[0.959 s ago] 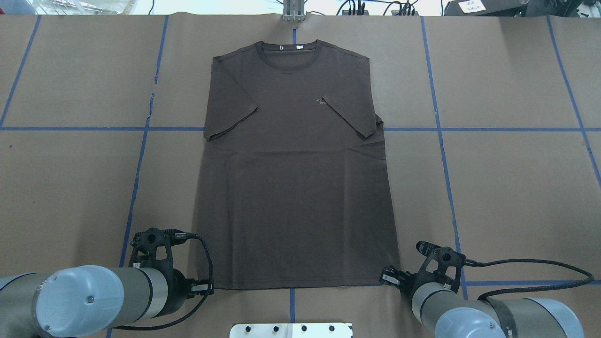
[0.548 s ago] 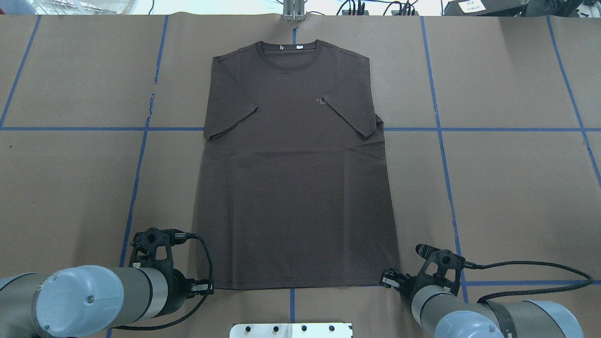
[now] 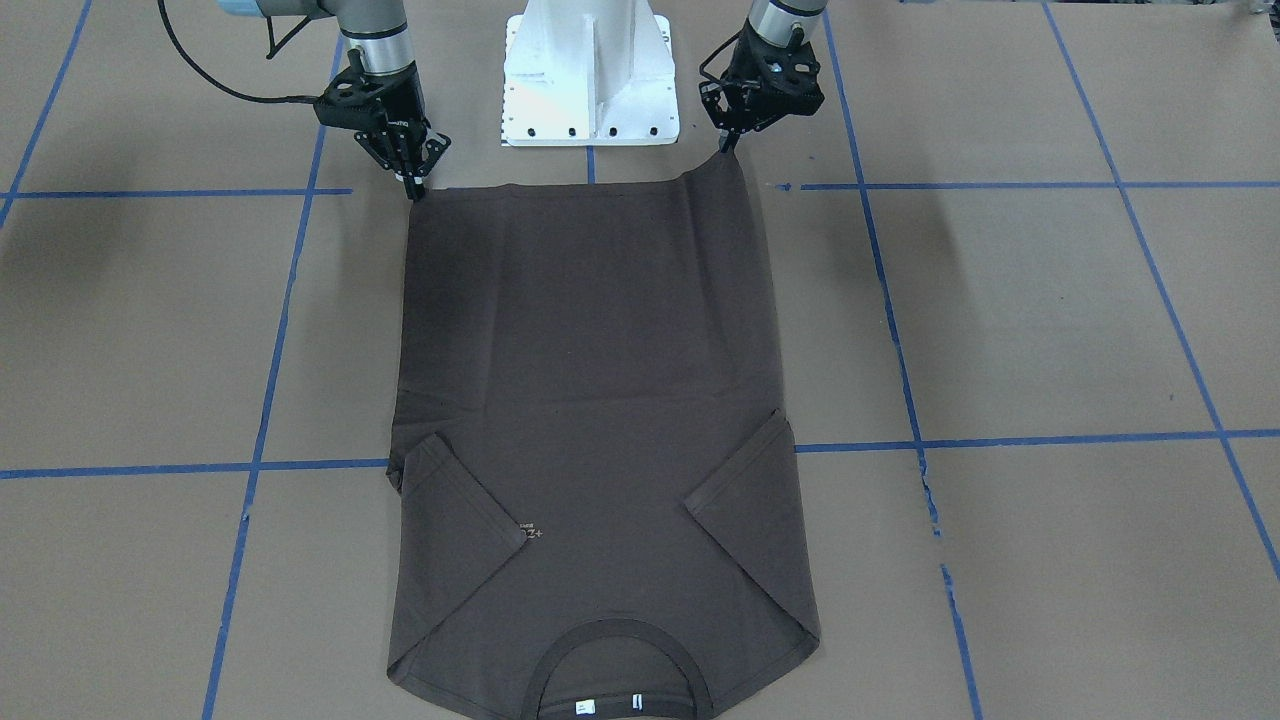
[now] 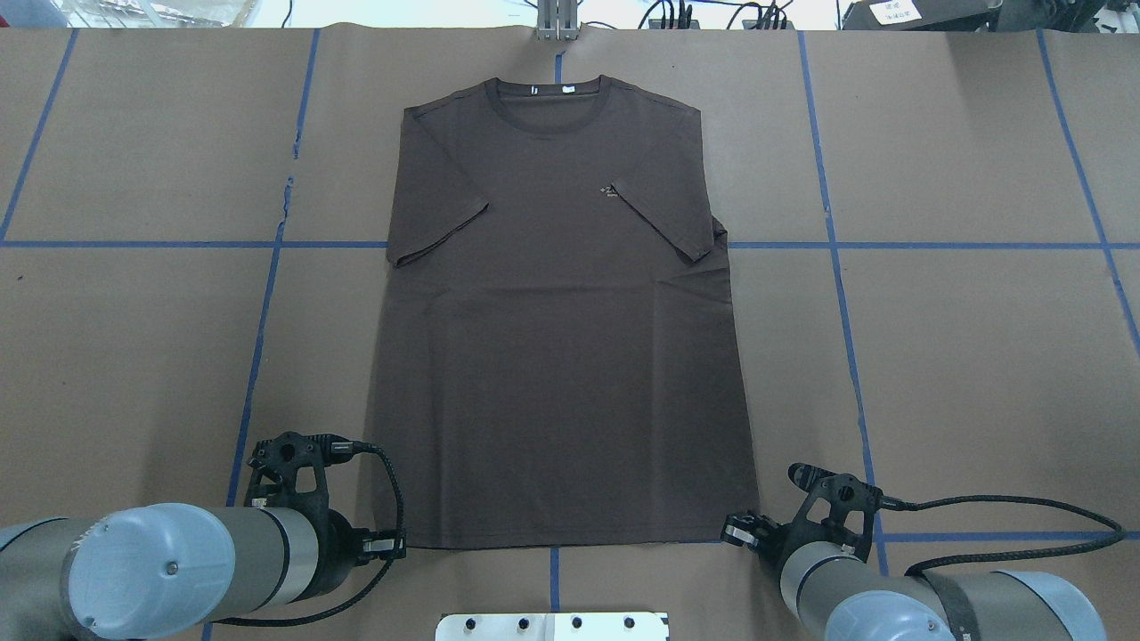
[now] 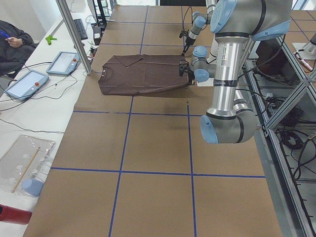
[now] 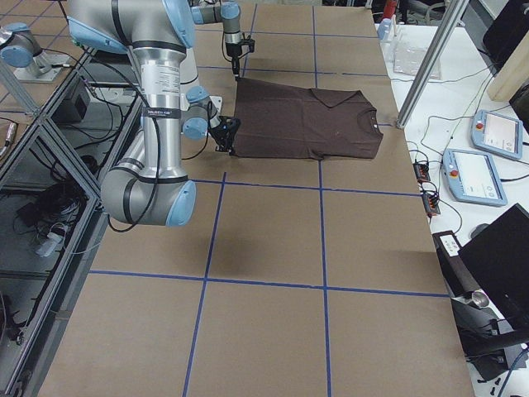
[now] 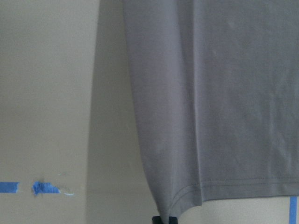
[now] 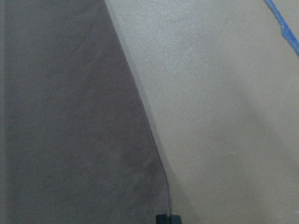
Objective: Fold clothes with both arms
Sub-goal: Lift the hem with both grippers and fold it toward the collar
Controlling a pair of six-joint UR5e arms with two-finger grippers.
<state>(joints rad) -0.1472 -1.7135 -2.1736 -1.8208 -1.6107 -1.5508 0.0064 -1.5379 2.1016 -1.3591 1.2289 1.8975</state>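
T-shirt (image 4: pixel 561 356) lay flat, front up, on the table (image 4: pixel 980 356). Collar (image 4: pixel 550 107) was at the far edge from the robot, hem at the near edge just ahead of the white base (image 3: pixel 590 70). Both sleeves were folded inward over the chest. The one on the logo side (image 4: pixel 663 223) covered part of the pale logo (image 4: pixel 609 191); the other (image 4: pixel 441 223) lay diagonally near the opposite edge. White neck tags showed inside the collar.

Left tool (image 3: pixel 727 150) was closed down to a pinch on its hem corner. In the front-facing view that corner peaked up off the table toward the fingertips. Left wrist cam showed the stitched hem corner running down onto a black fingertip (image 7: pixel 163 219) at the bottom edge of the frame.

Right tool (image 3: pixel 413 188) was also pinched tight, tips at the other hem corner, with the cloth there looking flat or barely raised. Right wrist cam showed the side edge of the shirt ending at a fingertip (image 8: pixel 167 218).

Both arms sat low at the near edge, one at each hem corner, with the hem stretched straight between them. Blue tape lines (image 4: pixel 971 244) gridded the brown table cover.
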